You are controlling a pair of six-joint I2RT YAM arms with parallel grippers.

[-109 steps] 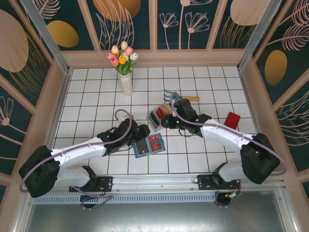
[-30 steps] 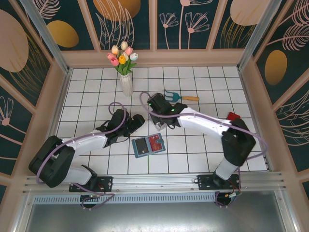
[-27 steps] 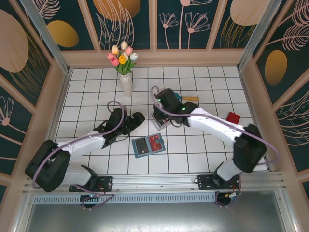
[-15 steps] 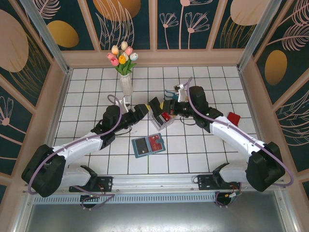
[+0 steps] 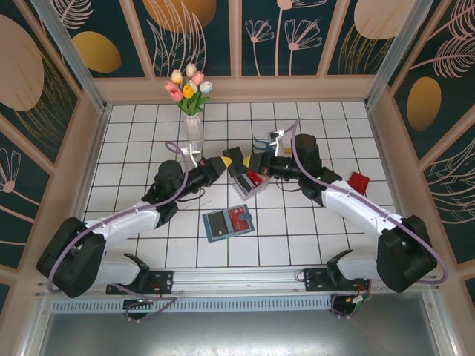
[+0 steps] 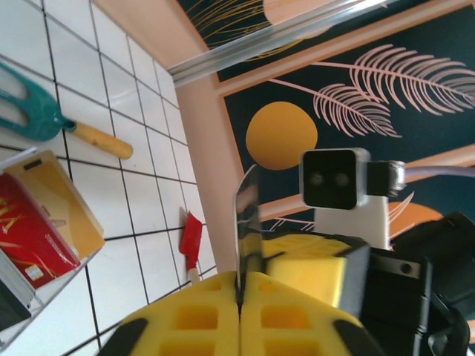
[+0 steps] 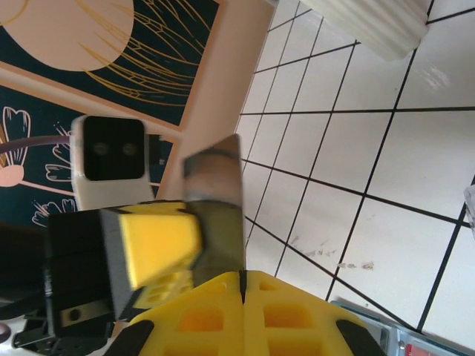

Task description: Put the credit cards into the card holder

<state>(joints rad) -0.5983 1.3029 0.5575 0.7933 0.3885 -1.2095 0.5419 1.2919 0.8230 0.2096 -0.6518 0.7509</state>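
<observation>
A dark grey credit card (image 5: 237, 157) hangs in the air between both grippers, above the tray. My left gripper (image 5: 225, 161) is shut on its left edge. My right gripper (image 5: 256, 163) is shut on its right edge. In the left wrist view the card (image 6: 247, 215) stands edge-on out of my shut yellow gripper (image 6: 240, 276). The right wrist view has the card (image 7: 219, 215) face-on above my shut gripper (image 7: 243, 276). The teal card holder (image 5: 217, 225) lies open on the tiles nearer the bases, a red card (image 5: 239, 217) on its right half.
A small clear tray (image 5: 249, 183) with a red and a yellow card sits under the grippers. A teal hand rake (image 5: 271, 146) lies behind it. A white vase of tulips (image 5: 192, 127) stands at the back left, and a small red object (image 5: 357, 183) lies to the right.
My right gripper has risen with the dark card. My left gripper has moved up to it and shut on the card's other edge.
</observation>
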